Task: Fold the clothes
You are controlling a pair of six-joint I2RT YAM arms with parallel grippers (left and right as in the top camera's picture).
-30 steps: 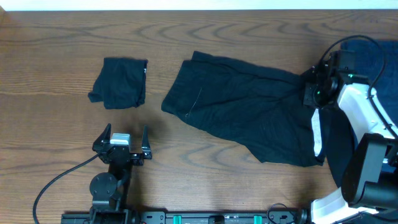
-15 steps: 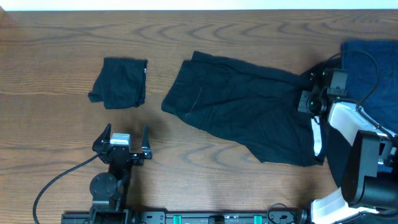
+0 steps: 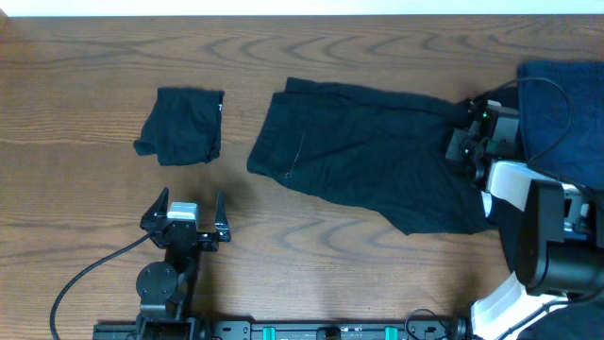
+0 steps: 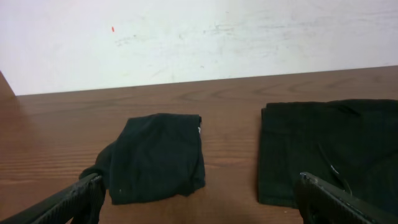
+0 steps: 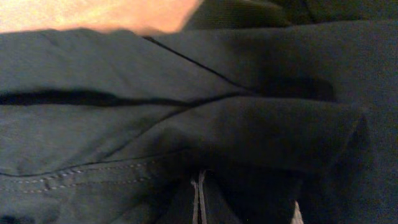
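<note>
The big black garment point(image 3: 368, 156) is spread across the middle of the wooden table point(image 3: 94, 57). It lies mostly flat, its left edge fairly straight and its lower right corner reaching toward the front. The right gripper point(image 3: 464, 142) is down at the garment's right end, its fingers pressed together on a bunched fold of the black cloth. On the right wrist camera dark fabric fills most of the frame, a rounded fold is gathered in the centre and a line of stitching runs along the lower left. The fingers themselves are hard to make out there.

Over on the far right, a navy-blue cloth point(image 3: 566, 94) lies at the table's edge, partly under the right arm and its cable point(image 3: 557, 90).

On the left side, a small folded black garment point(image 3: 181, 126) sits by itself, well apart from the big one. The left gripper point(image 3: 191, 195) waits just in front of it, above bare wood, with its fingers spread wide and nothing between them. Its wrist camera looks out between both fingertips at the folded piece, with the left edge of the big garment off to the right.
</note>
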